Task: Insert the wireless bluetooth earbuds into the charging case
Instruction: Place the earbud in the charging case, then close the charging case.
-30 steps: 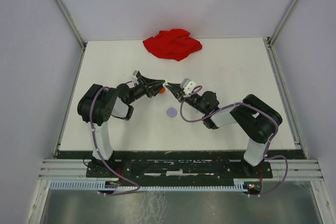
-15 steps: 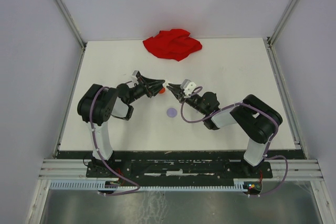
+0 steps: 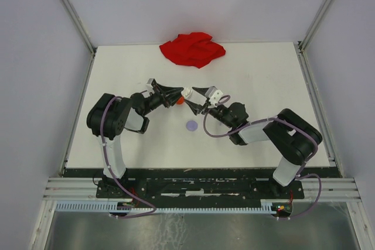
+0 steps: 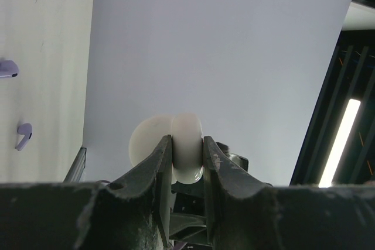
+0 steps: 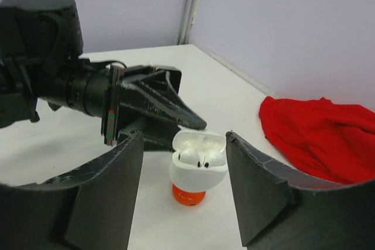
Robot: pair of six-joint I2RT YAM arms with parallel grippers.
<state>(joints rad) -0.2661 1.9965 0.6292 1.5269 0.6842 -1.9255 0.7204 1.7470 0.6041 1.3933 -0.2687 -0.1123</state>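
Earbuds [image 5: 196, 157] — 2 white stemmed plastic ones — can't be seen from above; there the right gripper [image 3: 195, 100] has just spread open at centre. Left wrist: left gripper [image 4: 186, 151] clamps the white clamshell charging case [image 4: 187, 130]. Right wrist: both sit inside — likely delivered.

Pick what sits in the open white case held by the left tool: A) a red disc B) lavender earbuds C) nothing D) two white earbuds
D: the right wrist view shows two white earbuds seated in the open white case, which the left tool clamps.
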